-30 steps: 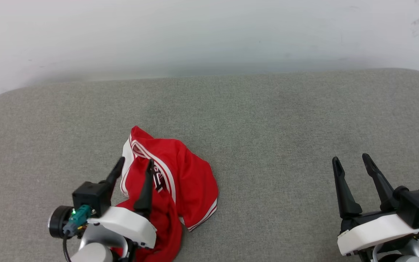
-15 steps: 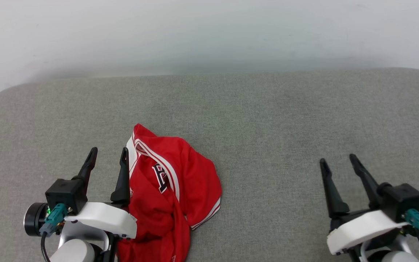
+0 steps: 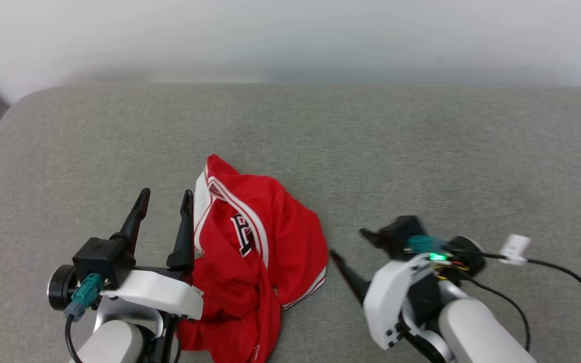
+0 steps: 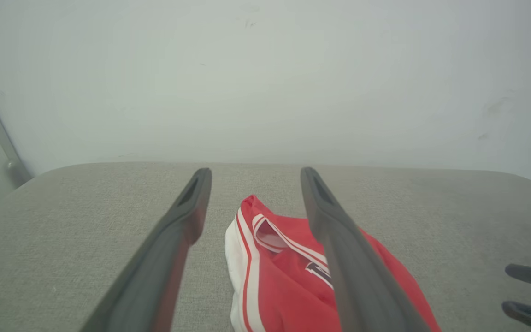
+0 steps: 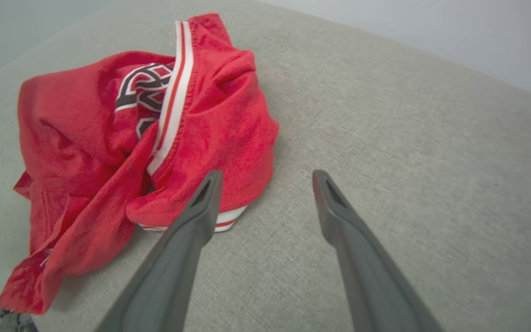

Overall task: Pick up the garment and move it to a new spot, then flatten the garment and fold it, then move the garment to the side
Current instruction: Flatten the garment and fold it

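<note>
You see the garment (image 3: 255, 252) lying crumpled on the grey woven surface (image 3: 421, 151), toward its near side and left of centre, between your two tools. The left tool (image 3: 166, 194) sits just beside the jersey's left edge. Its two long dark fingers are spread wide and hold nothing, and the right-hand finger (image 3: 183, 232) runs along the white striped trim. You cannot tell whether it touches the cloth.

In the left wrist view the same tool (image 4: 255, 173) frames the far tip of the garment (image 4: 270, 286), which shows a white panel and red-and-white banding. The right tool (image 3: 348, 243) is turned to point left at the jersey's right hem, its fingers apart and empty, with one tip near the striped edge but clear of it.

From the right wrist, that tool (image 5: 267, 175) hangs above bare surface just right of the garment (image 5: 85, 115). The jersey is soft, matte red knit bunched in heavy folds, with black, white-outlined lettering partly buried under a trim band. A pale wall (image 3: 290, 35) rises behind the surface's rounded far edge.
</note>
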{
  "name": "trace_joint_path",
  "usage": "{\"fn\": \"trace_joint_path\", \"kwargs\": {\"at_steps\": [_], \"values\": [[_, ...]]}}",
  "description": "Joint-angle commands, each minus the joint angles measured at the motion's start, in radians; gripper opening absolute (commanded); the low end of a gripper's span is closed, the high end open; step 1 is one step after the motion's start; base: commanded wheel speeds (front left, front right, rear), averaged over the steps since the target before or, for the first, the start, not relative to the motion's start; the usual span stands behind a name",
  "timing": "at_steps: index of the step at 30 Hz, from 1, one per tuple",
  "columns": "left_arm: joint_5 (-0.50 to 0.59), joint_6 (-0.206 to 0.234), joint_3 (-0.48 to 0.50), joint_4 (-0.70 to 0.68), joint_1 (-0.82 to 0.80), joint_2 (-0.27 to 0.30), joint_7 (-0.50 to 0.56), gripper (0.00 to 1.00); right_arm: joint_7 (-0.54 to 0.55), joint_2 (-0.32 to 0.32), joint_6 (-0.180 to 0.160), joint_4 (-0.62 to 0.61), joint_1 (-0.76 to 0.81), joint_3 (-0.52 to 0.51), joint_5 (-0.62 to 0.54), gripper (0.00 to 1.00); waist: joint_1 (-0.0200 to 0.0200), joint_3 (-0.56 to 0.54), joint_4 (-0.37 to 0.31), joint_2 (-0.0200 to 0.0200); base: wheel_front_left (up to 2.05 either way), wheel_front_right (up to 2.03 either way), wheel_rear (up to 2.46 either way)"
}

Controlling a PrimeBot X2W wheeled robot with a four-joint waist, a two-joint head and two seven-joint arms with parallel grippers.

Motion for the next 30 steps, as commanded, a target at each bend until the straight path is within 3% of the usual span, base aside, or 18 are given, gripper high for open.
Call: {"fn": "trace_joint_path", "kwargs": {"at_steps": [1,10,22,23,24,30], "values": [[0.007,-0.007,0.003,0.004,-0.011,-0.006,-0.002,1.00,0.015,-0.011,0.000,0.011,-0.028,0.033,0.011,1.00,0.0000,0.010,0.019,0.0000,0.00,0.00,0.00],[0.045,-0.050,0.031,0.027,-0.030,-0.060,-0.002,1.00,0.170,-0.088,0.000,0.111,-0.221,0.362,0.166,1.00,0.0000,0.047,0.071,0.0000,0.00,0.00,0.00],[0.093,-0.109,0.074,0.055,-0.053,-0.124,-0.002,1.00,0.301,-0.086,0.002,0.393,-0.338,0.701,0.305,1.00,0.0000,0.109,0.083,0.0000,0.00,0.00,0.00],[0.098,-0.112,0.077,0.059,-0.055,-0.129,-0.002,1.00,0.309,-0.084,0.003,0.407,-0.339,0.722,0.324,0.45,0.0000,0.109,0.083,0.0000,0.00,0.00,0.00],[0.101,-0.116,0.080,0.062,-0.055,-0.133,-0.002,1.00,0.310,-0.080,0.004,0.419,-0.345,0.739,0.340,0.00,0.0000,0.108,0.084,0.0000,0.00,0.00,0.00],[0.123,-0.134,0.099,0.079,-0.034,-0.151,-0.002,1.00,0.177,-0.055,0.001,0.425,-0.429,0.709,0.384,0.00,0.0000,0.089,0.081,0.0000,0.00,0.00,0.00]]}}
